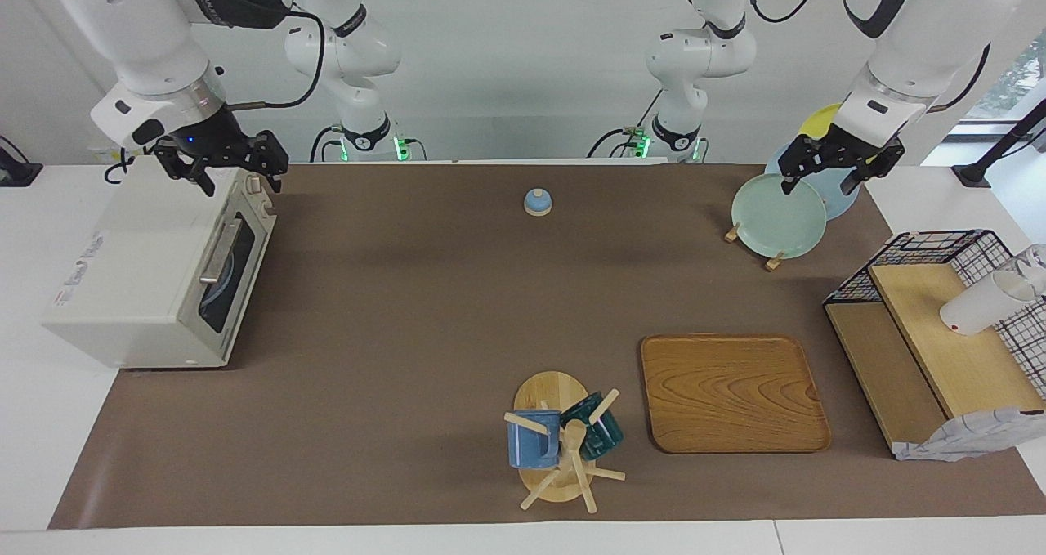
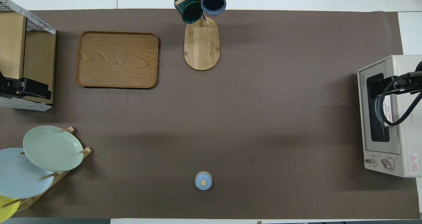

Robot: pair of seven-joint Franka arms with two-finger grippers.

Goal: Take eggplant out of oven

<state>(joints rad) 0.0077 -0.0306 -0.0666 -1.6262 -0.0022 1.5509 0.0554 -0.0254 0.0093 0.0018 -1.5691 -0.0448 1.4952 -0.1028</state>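
Watching my right gripper (image 1: 227, 165) hang spread wide over the oven (image 1: 155, 277) | oven door shut | my left gripper (image 1: 842, 167) waits spread wide over the plates (image 1: 778, 216)

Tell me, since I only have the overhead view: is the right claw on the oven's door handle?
Observer: No. The right claw hangs open in the air over the end of the oven nearer the robots, clear of the handle.
Operator: Any eggplant visible inside?
Observer: None. The door is shut, and through the glass I make out only a bluish round shape.
Operator: Where is the left claw?
Observer: Open and empty, up over the green plate in the plate rack, waiting.
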